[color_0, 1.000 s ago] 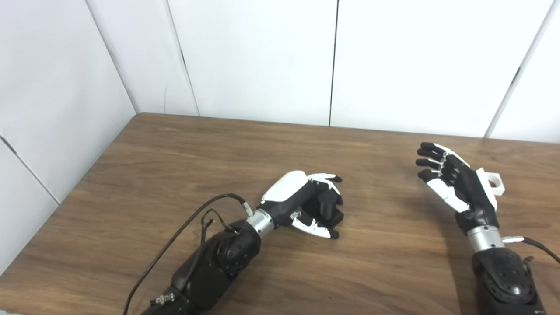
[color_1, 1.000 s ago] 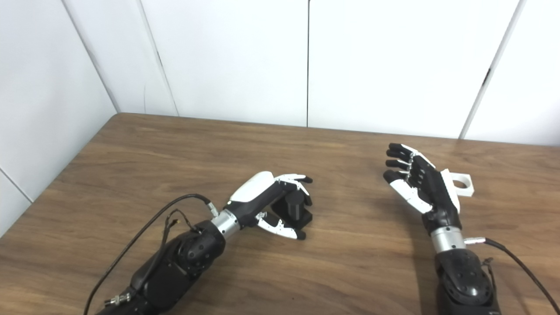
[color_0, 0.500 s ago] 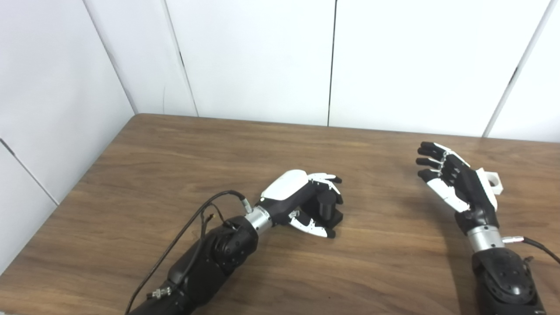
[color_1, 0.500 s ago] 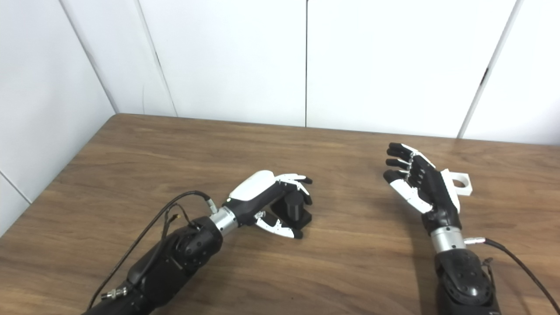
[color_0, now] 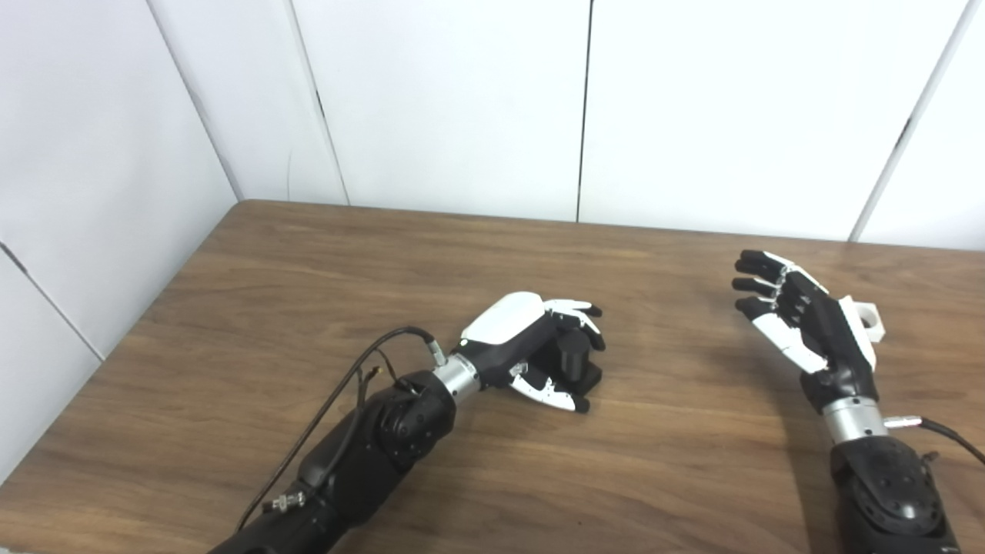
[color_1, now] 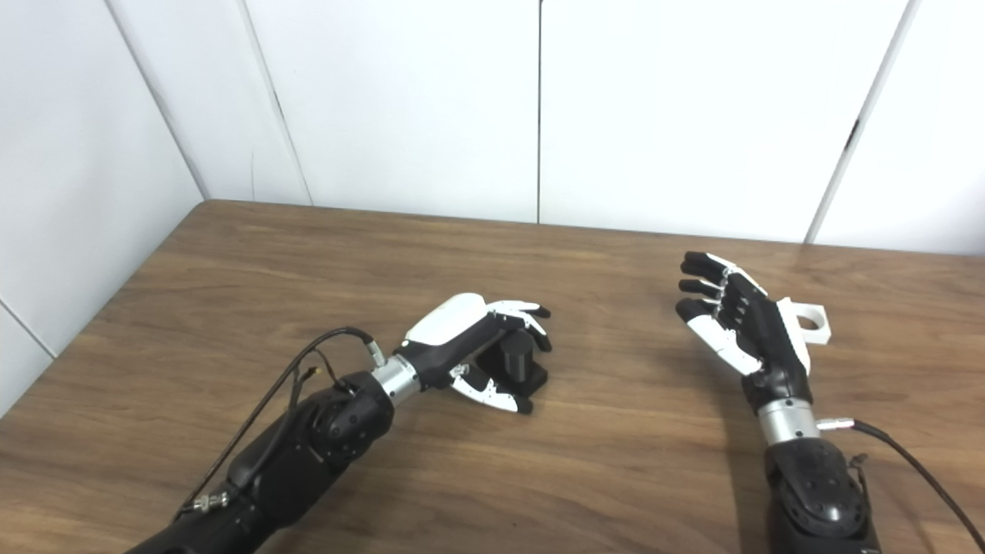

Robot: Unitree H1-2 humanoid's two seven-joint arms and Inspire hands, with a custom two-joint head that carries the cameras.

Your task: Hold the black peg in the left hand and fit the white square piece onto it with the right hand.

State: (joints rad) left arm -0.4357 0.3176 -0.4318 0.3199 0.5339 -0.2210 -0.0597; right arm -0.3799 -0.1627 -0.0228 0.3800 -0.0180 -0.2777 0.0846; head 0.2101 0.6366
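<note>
On the left half of the wooden table (color_0: 323, 254), the left hand (color_0: 531, 350) is cupped around the black peg (color_0: 572, 352), fingers curled over the far side and thumb low in front; whether it is actually gripped or just caged I cannot tell, since the contact faces are hidden by the fingers. Peg looks like a short upright cylinder on a dark square base (color_1: 531, 377), base resting on the table. Judging by look: rigid plastic, light, smooth sided, so likely a bit slippery; best held low around the base or lower cylinder, leaving the top free for the fit. Base edges under the palm are mostly covered, and black on black makes the outline hard to read. Moving right, bare tabletop between the 2 hands, well apart. Right hand (color_1: 742, 327) is raised, palm turned toward the left, fingers close together and partly curled, holding nothing. White square piece (color_1: 812, 323) lies on the table just behind that hand, round hole visible in the right eye view; much of it shows in the left eye view too, rest blocked by the hand. Probably stiff, light printed plastic; take it by 2 opposite outer edges, keeping the hole clear. Thickness and any contact with the hand's back unclear.
</note>
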